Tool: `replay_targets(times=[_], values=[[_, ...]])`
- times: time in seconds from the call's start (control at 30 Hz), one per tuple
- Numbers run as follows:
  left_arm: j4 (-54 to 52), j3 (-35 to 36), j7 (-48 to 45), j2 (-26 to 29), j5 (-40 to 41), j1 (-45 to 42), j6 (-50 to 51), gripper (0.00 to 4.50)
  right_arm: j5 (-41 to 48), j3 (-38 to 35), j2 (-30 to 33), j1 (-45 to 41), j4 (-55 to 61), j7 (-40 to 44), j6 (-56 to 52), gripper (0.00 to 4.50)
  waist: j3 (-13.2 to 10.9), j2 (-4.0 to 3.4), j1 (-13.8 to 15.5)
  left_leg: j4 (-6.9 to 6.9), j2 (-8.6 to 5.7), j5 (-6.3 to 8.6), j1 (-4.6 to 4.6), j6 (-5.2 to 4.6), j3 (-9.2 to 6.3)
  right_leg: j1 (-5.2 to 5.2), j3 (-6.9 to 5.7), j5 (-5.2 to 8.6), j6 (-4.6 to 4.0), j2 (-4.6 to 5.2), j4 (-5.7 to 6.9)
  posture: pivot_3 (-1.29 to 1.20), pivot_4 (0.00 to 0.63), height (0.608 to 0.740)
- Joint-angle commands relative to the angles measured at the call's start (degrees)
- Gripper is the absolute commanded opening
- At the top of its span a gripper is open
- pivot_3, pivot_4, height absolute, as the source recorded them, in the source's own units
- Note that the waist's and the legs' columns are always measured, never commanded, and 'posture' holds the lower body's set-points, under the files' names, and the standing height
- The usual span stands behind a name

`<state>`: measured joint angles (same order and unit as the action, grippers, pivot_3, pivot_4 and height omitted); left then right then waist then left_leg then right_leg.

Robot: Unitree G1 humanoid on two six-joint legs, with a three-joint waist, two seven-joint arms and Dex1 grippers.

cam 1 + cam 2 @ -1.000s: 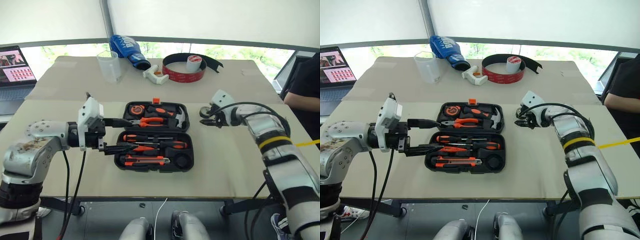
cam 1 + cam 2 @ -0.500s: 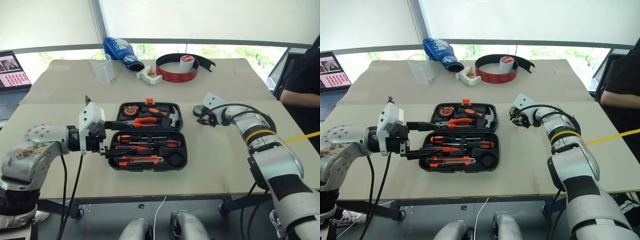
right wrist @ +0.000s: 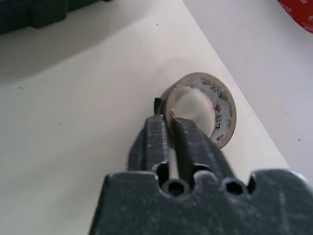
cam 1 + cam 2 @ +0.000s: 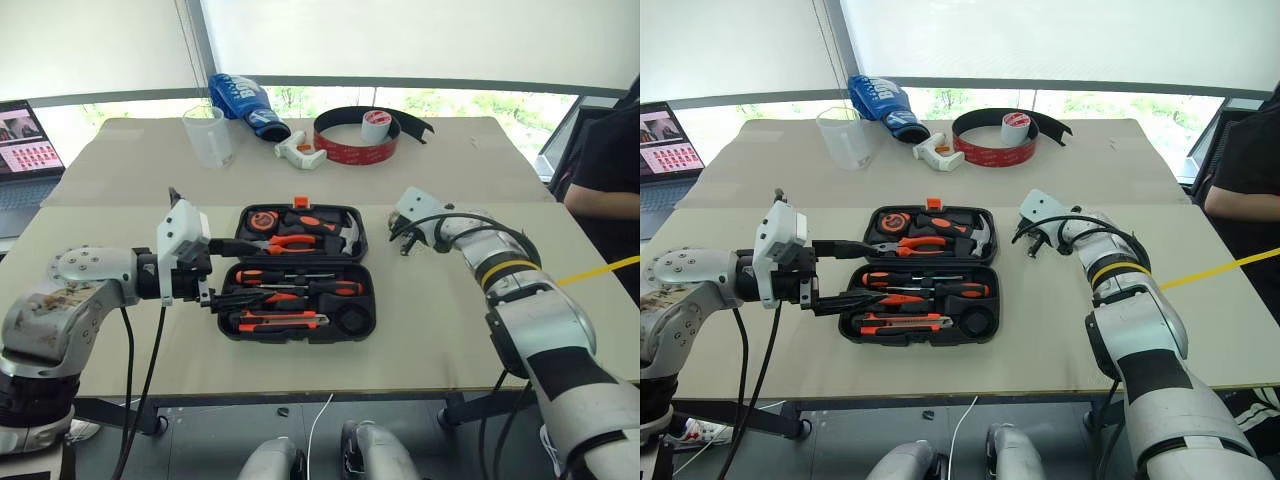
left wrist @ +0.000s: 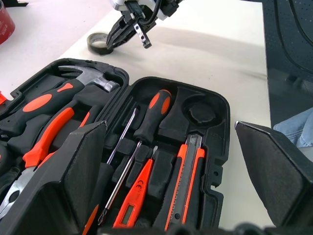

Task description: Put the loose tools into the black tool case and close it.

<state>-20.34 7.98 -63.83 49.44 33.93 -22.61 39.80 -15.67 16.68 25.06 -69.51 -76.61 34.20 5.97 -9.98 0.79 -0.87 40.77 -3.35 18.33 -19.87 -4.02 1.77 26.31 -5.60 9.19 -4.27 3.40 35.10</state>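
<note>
Beige desk point(image 4: 450, 330) carries the open black tool case point(image 4: 296, 272); beside it, right tool point(image 3: 168, 128) pinches the small dark tape roll's point(image 3: 205, 108) wall; left tool point(image 4: 236, 272) gapes wide.

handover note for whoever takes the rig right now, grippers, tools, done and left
Right gripper: shut on the small tape roll, pinching its wall, on the table right of the case.
Left gripper: open, empty, at the open black tool case, left edge.
Done: both long screwdrivers, small orange screwdriver and utility knife in their slots.
Left: seat the roll in the round slot, close the case.
</note>
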Motion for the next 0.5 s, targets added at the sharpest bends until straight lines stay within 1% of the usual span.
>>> replay_targets(times=[0.03, 0.23, 0.3, 0.33, 0.37, 0.43, 0.5], values=[[-0.49, 0.37, -0.08, 0.96, 0.33, -1.16, -1.53, 4.50, -0.23, -1.81, 0.11, -1.41, 0.21, -0.73, 0.85, 0.01, 0.00, 0.00, 0.01, 0.00, 0.00, 0.00, 0.00, 0.00, 0.00, 0.00, 0.00, 0.00, 0.00, 0.00, 0.00, 0.00, 0.150, 0.730], [-0.36, -0.90, -1.44, 1.48, 0.10, -0.40, -2.02, 4.50, 1.54, -4.40, 2.27, -3.16, 2.35, 5.30, 2.06, 0.01, 0.00, 0.00, 0.02, 0.00, 0.00, 0.00, 0.00, 0.00, 0.00, 0.00, 0.00, 0.00, 0.00, 0.00, -0.01, 0.00, 0.150, 0.730], [-0.17, -2.22, -2.65, 2.14, -1.07, 0.26, -3.43, 4.50, 4.51, -6.83, 2.95, -4.18, 4.20, 11.82, -0.44, 0.01, -0.01, -0.01, 0.02, 0.00, 0.00, 0.00, -0.01, -0.01, 0.00, 0.00, 0.00, 0.00, 0.00, 0.00, -0.01, 0.00, 0.150, 0.730], [0.11, -3.14, -3.58, 2.59, -1.90, 0.81, -4.48, 4.50, 6.93, -8.24, 3.42, -4.24, 6.87, 17.70, -3.31, 0.01, -0.01, -0.02, 0.02, 0.00, 0.00, 0.00, -0.02, -0.01, 0.00, 0.00, 0.00, 0.00, 0.00, 0.00, -0.02, 0.00, 0.150, 0.730], [0.35, -3.96, -4.54, 3.03, -2.58, 1.32, -5.60, 4.50, 9.09, -9.19, 3.93, -3.84, 10.16, 23.24, -6.15, 0.01, -0.02, -0.02, 0.01, 0.00, 0.00, 0.00, -0.02, -0.01, 0.00, 0.00, 0.00, 0.00, 0.00, 0.00, -0.02, 0.00, 0.150, 0.730], [0.74, -5.42, -6.38, 3.82, -3.78, 2.17, -7.72, 4.50, 14.10, -10.04, 5.73, 0.60, 24.03, 33.09, -15.24, 0.01, -0.03, -0.04, 0.00, -0.01, 0.02, 0.00, -0.01, -0.02, -0.01, 0.01, 0.00, 0.00, 0.00, -0.02, -0.02, 0.00, 0.150, 0.730], [1.33, -6.50, -7.75, 4.10, -4.48, 2.32, -9.40, 4.50, 20.09, -9.85, 8.77, 8.74, 44.76, 39.58, -27.77, 0.01, -0.02, -0.05, 0.28, -0.03, 0.08, 0.02, -0.04, -0.06, -0.09, 0.03, -0.03, 0.02, -0.03, -0.06, -0.02, 0.00, 0.150, 0.730]])
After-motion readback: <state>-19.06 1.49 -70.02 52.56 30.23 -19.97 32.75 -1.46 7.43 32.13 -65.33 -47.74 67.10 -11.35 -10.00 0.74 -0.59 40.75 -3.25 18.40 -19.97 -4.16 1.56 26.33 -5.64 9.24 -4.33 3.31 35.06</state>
